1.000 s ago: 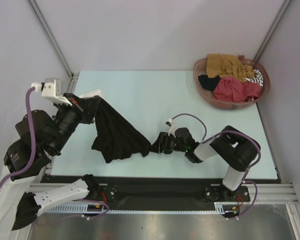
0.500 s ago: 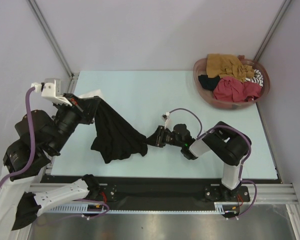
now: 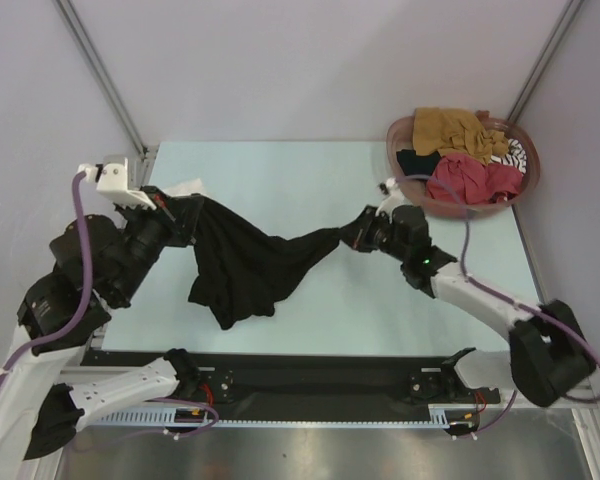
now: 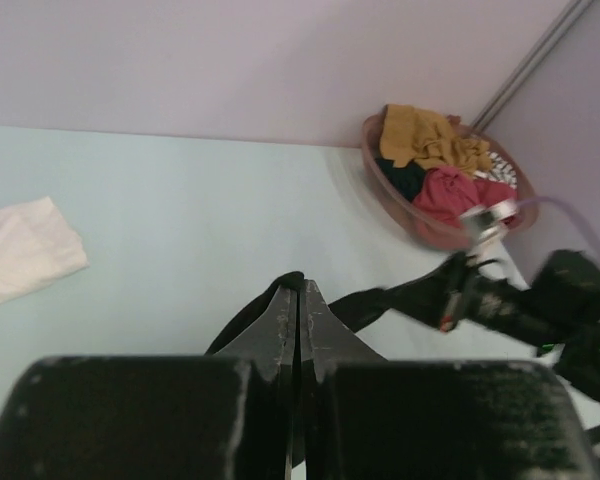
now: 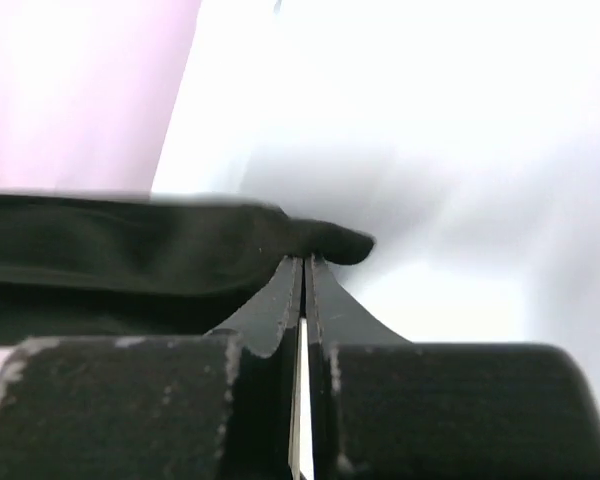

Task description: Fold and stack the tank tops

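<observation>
— Describing the pale counter [image 3: 310, 170] first: why do we hold the black tank top [image 3: 245, 270] up off it?
— We judge it is being spread out for folding. Our left hand [image 3: 185, 212] and right hand [image 3: 352, 238] are each clamped tight on an opposite end. The cloth stretches between them, its lower part drooping toward the counter.
— And the basket [image 3: 397, 150]?
— At the far right corner, it holds a mustard top [image 3: 450, 128], a red top [image 3: 470, 180] and a striped top [image 3: 516, 152], all bunched. A white top [image 3: 180, 187] lies just beside our left hand.
</observation>
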Robot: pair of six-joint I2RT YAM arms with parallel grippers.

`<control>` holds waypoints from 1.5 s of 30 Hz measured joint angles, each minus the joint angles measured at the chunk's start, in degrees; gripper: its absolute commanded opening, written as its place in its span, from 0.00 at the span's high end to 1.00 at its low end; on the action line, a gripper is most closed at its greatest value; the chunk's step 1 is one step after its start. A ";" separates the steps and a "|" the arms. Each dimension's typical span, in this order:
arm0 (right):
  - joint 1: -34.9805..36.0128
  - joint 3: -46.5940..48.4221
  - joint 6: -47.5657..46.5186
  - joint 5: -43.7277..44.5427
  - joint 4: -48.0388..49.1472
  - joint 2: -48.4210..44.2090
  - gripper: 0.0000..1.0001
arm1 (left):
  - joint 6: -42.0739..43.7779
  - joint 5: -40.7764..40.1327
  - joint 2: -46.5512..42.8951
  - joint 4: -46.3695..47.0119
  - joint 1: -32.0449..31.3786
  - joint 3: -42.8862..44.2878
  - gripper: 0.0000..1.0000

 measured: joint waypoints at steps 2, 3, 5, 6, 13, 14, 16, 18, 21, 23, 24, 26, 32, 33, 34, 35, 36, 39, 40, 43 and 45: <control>-1.97 4.92 -3.58 3.37 -9.64 -5.79 1.00 | -0.04 -0.39 0.98 0.02 1.36 -1.14 1.00; -3.37 7.82 -5.20 4.79 -14.14 -8.20 1.00 | -0.07 -0.42 1.60 -0.02 2.40 -1.36 1.00; -6.95 13.14 -7.89 7.10 -21.84 -11.93 1.00 | -0.13 -0.42 3.23 -0.07 4.92 -1.42 1.00; -9.27 15.89 -9.09 7.91 -25.40 -13.53 1.00 | -0.15 -0.42 3.58 -0.09 6.29 -1.38 1.00; -22.77 33.09 -15.34 9.92 -45.90 -20.65 1.00 | 0.13 0.11 1.25 -0.98 8.63 2.45 1.00; -23.23 35.60 -16.20 9.88 -47.91 -21.33 1.00 | 0.17 0.70 -0.28 -0.44 8.63 3.08 1.00; -23.28 40.33 -17.57 9.55 -51.45 -22.43 1.00 | 0.35 1.57 -3.37 0.63 8.63 3.45 1.00; -23.19 43.67 -18.49 9.20 -53.86 -23.32 1.00 | 0.52 1.60 -6.12 0.90 8.66 4.15 1.00; -23.19 46.95 -19.45 9.05 -57.05 -24.52 1.00 | 0.52 1.55 -7.17 1.29 8.66 5.01 1.00; -23.19 48.02 -19.65 8.98 -58.88 -25.38 1.00 | 0.50 1.57 -6.86 1.01 8.66 4.87 1.00; -23.19 48.33 -19.69 8.96 -59.60 -25.75 1.00 | 0.48 1.64 -6.58 0.61 8.66 4.81 1.00; -23.21 48.59 -19.78 8.46 -61.29 -26.18 1.00 | 0.28 2.21 -6.10 -0.04 8.66 4.59 1.00; -23.28 48.63 -20.33 7.72 -67.34 -27.06 1.00 | -1.18 5.29 -6.34 0.22 8.68 -0.33 0.99; -23.28 48.43 -20.50 7.61 -68.02 -26.95 1.00 | -1.53 5.66 -6.34 0.74 8.70 -2.43 1.00; -23.30 47.67 -20.65 7.45 -68.30 -26.75 1.00 | -1.95 5.92 -6.23 1.20 8.72 -4.79 1.00; -23.32 46.73 -20.68 7.45 -68.22 -26.60 1.00 | -2.29 6.21 -5.79 1.51 8.74 -7.23 1.00; -23.32 45.33 -20.68 7.37 -67.78 -26.49 1.00 | -2.56 6.32 -5.38 2.14 8.76 -9.25 1.00; -23.34 40.15 -20.44 7.32 -67.73 -24.39 1.00 | -3.23 7.67 -2.19 3.32 10.51 -15.28 1.00; -23.39 39.08 -20.37 7.26 -67.71 -22.84 1.00 | -3.48 8.50 -1.07 3.98 11.91 -16.83 1.00; -23.39 37.88 -19.82 7.02 -66.34 -16.83 1.00 | -4.13 14.34 3.56 7.52 20.31 -21.29 1.00; -23.37 37.16 -19.34 7.10 -64.24 -11.74 1.00 | -4.85 18.93 7.06 9.77 27.12 -23.82 1.00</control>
